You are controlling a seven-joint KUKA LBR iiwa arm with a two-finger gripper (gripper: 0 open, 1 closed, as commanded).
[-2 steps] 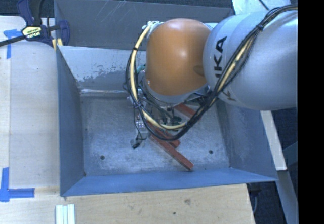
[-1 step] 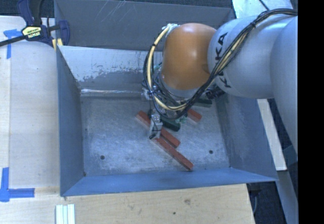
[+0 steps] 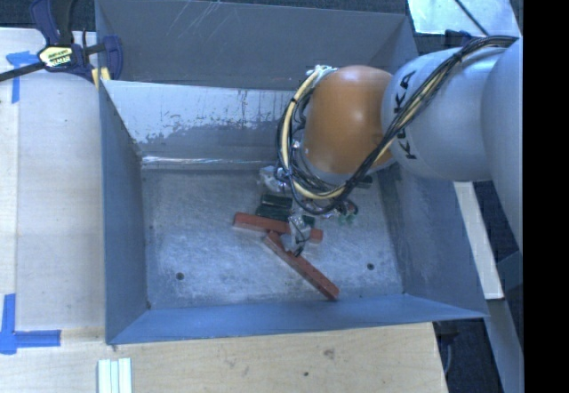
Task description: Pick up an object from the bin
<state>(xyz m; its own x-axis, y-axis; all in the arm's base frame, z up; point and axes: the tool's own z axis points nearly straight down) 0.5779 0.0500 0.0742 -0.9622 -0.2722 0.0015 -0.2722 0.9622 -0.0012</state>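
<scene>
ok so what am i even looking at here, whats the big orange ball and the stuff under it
One camera looks down, a little from the side, into a grey metal bin. The thick silver tube coming in from the right is a robot arm. The orange ball is a cover on its wrist, with cables looped round it. Below it hangs the gripper, low over the middle of the bin floor. Two flat reddish-brown sticks lie there, a left stick and a slanted stick, with a small dark object just behind. I can't tell whether anything is held.
</scene>
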